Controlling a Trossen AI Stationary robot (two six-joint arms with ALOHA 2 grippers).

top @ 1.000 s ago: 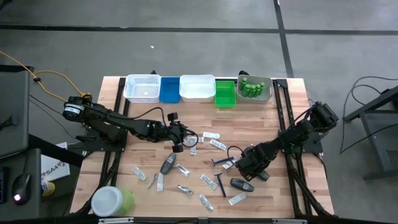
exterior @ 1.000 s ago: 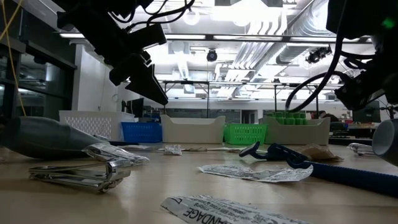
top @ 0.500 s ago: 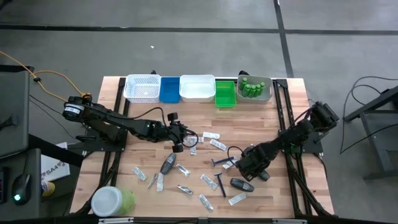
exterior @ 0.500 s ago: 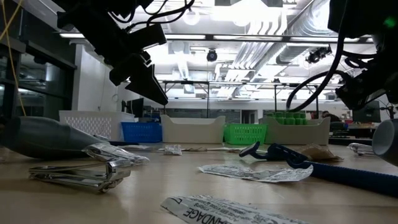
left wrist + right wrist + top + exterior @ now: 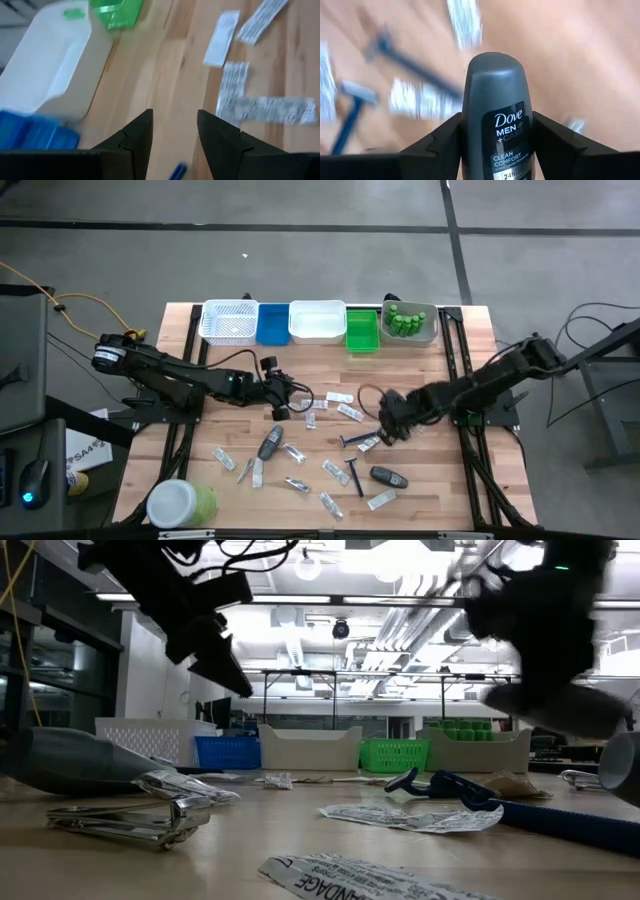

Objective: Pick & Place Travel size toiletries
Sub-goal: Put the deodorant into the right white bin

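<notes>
This is a lab or industrial workshop: exposed silver ducts (image 5: 420,615) and strip lights (image 5: 400,555) run overhead, the concrete floor (image 5: 300,250) carries dark tape lines, and a wooden table (image 5: 420,365) sits on black frames.

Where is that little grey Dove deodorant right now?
The grey Dove deodorant is clamped in the right gripper, lifted above the right half of the table, near a blue razor.
</notes>
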